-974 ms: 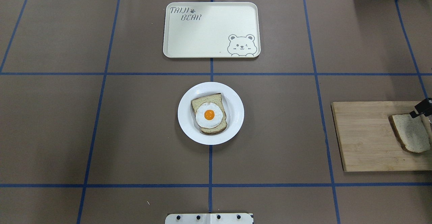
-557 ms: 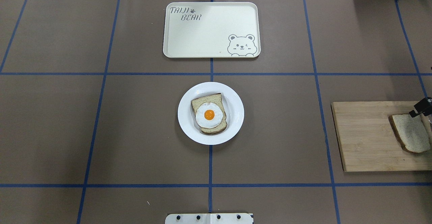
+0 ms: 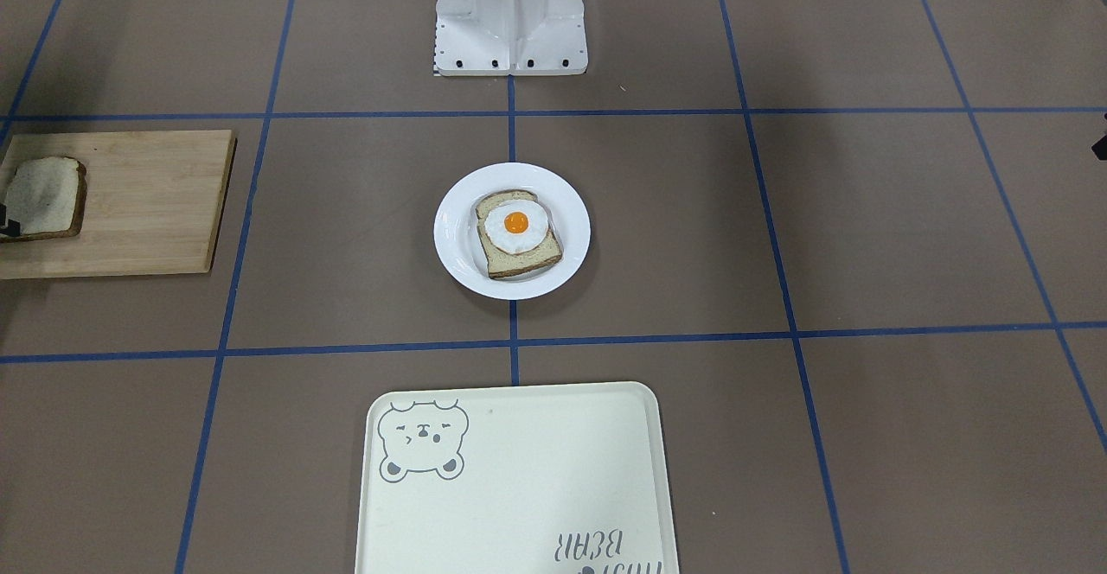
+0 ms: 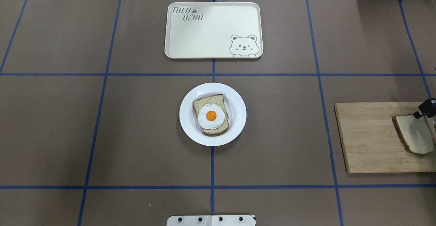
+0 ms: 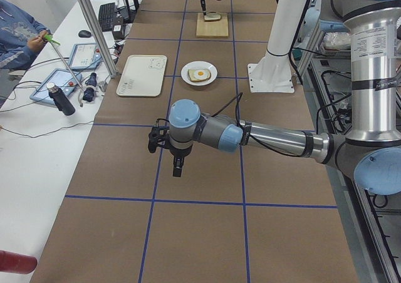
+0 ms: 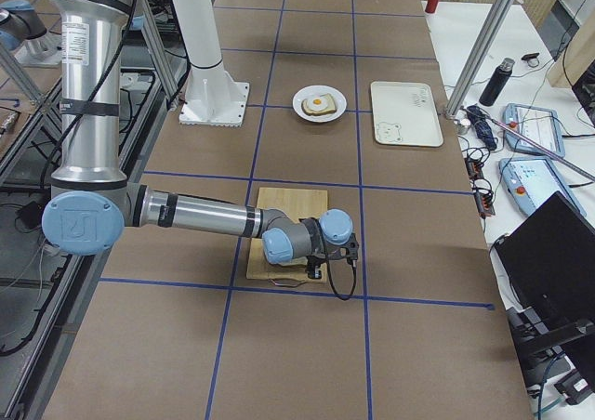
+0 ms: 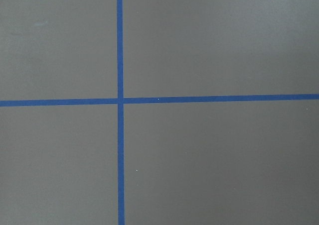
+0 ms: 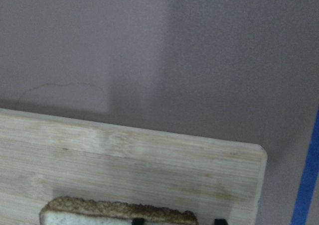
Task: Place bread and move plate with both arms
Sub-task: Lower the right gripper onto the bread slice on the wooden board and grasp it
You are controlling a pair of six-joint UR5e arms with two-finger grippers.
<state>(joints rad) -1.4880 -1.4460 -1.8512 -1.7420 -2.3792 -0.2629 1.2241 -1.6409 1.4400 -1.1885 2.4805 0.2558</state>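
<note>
The plain bread lies flat on a wooden cutting board at the table's right. My right gripper is low over the bread's far corner. In the right wrist view its two black fingertips stand apart, one on each side of the crust corner, so the gripper is open. The white plate sits at the table's centre and holds a slice topped with a fried egg. My left gripper hovers over bare table far to the left; I cannot tell if it is open.
A cream bear tray lies beyond the plate. The robot's white base stands at the near middle edge. Blue tape lines cross the brown table cover. An operator's desk with devices runs along the far side.
My right gripper has stayed in place at the bread's far corner. The bread, plate and tray have not moved.
</note>
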